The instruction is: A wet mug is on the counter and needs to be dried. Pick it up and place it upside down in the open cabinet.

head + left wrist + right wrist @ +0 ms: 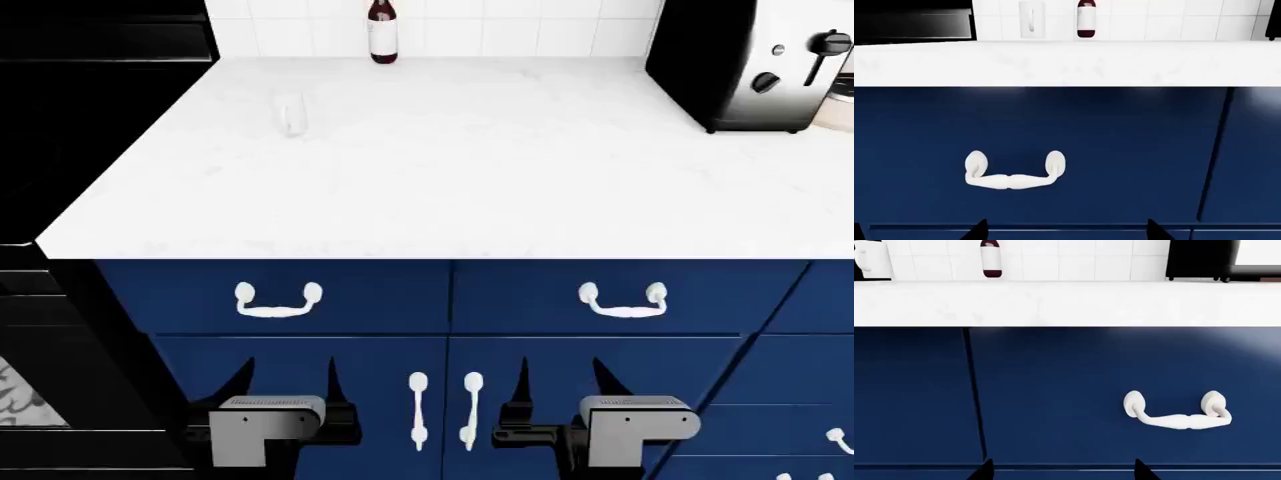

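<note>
The mug (290, 112) is standing upright on the bench (454, 170), toward the stove-side part of the bench top and well back from the front edge. It is sitting nearer the front than the bottle (383, 31), which is standing against the tiled wall (454, 30) at the rear of the bench. The mug and the bottle are well apart. In the left wrist view the mug (1031, 19) is appearing just beside the bottle (1085, 19), both beyond the bench (1067, 62) edge. In the right wrist view most of the mug (869, 257) is showing at the frame border, with the bottle (991, 259) near it.

The stove (94, 120) is adjoining the bench on the mug's side. The toaster (747, 60) is standing on the bench at the opposite rear corner, well apart from the mug.

The left end effector (287, 385) is hanging below the bench, in front of the blue cabinet doors (307, 400). Its fingers are standing apart and holding nothing. The right end effector (558, 385) is hanging at the same height, on the other side of the two vertical door handles (445, 410). Its fingers are also standing apart and holding nothing. Both end effectors are well apart from the mug.

Each wrist camera is facing a blue drawer front with a white bail handle: the left handle (1014, 172) and the right handle (1177, 412). Only the dark fingertips (977, 231) are showing at the frame edge in the left wrist view, and likewise the fingertips (984, 471) in the right wrist view.
</note>
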You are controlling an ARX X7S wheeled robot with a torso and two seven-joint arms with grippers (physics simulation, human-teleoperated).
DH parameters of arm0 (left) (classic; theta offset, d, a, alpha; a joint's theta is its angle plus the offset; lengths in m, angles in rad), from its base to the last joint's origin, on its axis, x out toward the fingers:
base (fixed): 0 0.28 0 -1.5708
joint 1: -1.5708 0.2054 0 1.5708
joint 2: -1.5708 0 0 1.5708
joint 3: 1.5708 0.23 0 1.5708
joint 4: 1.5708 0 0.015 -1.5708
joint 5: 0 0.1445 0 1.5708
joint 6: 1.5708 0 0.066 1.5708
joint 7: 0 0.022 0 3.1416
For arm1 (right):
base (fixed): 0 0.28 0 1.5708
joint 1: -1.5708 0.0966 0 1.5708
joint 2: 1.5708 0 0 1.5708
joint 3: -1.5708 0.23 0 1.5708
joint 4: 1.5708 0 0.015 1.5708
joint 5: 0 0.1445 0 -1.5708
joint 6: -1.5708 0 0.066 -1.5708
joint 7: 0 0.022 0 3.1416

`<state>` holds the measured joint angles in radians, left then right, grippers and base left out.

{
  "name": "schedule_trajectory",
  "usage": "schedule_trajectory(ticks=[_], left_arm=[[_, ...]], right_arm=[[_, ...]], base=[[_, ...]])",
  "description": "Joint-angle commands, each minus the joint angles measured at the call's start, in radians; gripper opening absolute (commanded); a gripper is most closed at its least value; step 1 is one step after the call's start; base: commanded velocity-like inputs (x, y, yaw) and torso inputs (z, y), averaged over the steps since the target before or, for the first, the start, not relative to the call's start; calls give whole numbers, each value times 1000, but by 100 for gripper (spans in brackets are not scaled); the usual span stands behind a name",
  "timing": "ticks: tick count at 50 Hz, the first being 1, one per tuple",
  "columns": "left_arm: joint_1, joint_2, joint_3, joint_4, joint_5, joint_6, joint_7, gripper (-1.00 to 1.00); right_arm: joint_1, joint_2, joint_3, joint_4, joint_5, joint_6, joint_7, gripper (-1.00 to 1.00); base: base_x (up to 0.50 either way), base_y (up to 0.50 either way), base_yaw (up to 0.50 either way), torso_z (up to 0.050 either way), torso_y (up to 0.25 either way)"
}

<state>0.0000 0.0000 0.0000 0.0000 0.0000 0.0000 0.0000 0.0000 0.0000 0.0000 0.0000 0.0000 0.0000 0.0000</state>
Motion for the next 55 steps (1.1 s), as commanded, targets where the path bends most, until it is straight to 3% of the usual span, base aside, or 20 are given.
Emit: schedule_trajectory(ticks=[1,8,9,14,27,36,40,55], left_arm=[[4,-16,18,24,-18,-13,-19,100],[15,-49,46,287,-53,-187,-28,100],[-2,-58,49,380,-59,-275,-28,100],[-84,-84,43,530,-69,-433,-42,100],[-327,-110,30,696,-108,-717,-57,100],[-413,-129,-9,734,-142,-834,-64,100],[-436,-139,-13,737,-145,-854,-68,100],[-460,-160,-18,737,-163,-888,-70,100]], right_arm=[[0,15,-21,-11,10,12,24,100],[-8,49,-55,-286,3,195,60,100],[-4,54,-58,-329,3,228,61,100],[59,95,-67,-519,-13,408,51,100],[285,122,-21,-719,7,710,56,100],[387,93,19,-782,64,918,61,100],[394,144,-31,-780,32,904,62,100],[392,157,-2,-770,59,889,57,100]], base=[[0,0,0,0,0],[0,0,0,0,0],[0,0,0,0,0],[0,0,0,0,0],[0,0,0,2,0],[0,0,0,50,0],[0,0,0,50,0],[0,0,0,50,0]])
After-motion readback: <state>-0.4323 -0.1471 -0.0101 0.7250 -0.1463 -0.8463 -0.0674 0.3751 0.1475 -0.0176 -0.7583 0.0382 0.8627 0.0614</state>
